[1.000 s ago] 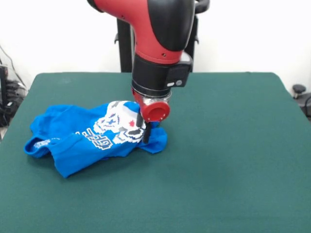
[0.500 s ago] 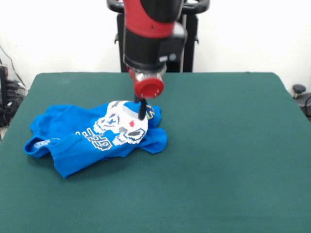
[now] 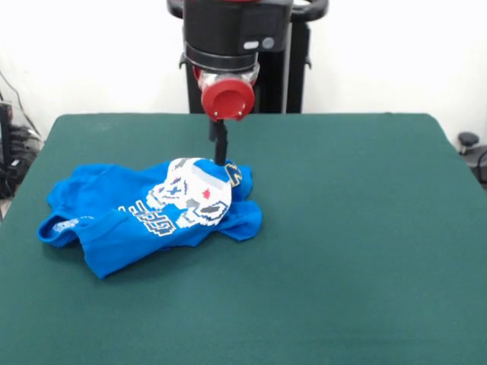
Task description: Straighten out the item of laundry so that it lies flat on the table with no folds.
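The item of laundry (image 3: pixel 144 213), a bright blue T-shirt with a white pixel print, lies crumpled on the left half of the table (image 3: pixel 358 228). Its body is bunched and folded over itself, with a small fold turned up at its far right edge. My gripper (image 3: pixel 221 158) hangs in the air high above the shirt's right part, clear of the cloth. Nothing hangs from it. Its two black fingers, one partly behind the other, show under the red wrist cap.
The dark green table stretches far to the right of the shirt and in front of it. Cables and dark gear sit off the table's left edge (image 3: pixel 15 144). A black object (image 3: pixel 468 141) stands beyond the right edge.
The arm has risen from the shirt's right part. The shirt stayed on the table.
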Robot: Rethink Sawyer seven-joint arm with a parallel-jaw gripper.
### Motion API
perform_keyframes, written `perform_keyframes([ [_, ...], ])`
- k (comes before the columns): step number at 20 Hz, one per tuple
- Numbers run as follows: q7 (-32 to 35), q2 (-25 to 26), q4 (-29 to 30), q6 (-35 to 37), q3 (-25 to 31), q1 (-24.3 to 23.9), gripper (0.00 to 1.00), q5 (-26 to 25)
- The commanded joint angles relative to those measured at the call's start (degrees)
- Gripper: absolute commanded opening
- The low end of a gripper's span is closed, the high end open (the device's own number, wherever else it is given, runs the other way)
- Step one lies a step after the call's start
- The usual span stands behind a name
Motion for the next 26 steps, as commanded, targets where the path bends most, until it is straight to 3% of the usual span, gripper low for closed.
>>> perform_keyframes([
  [1,13.73,3.44,7.32,-5.45,8.97,0.40,1.00,5.54],
  [5,13.91,5.87,7.10,-11.09,10.39,0.67,1.00,7.36],
  [15,14.05,8.13,6.94,-14.70,11.35,1.47,1.00,10.30],
  [21,15.64,5.48,5.66,-2.76,8.28,3.07,1.00,9.85],
  [26,16.66,5.47,4.81,-0.54,7.29,3.86,1.00,9.61],
])
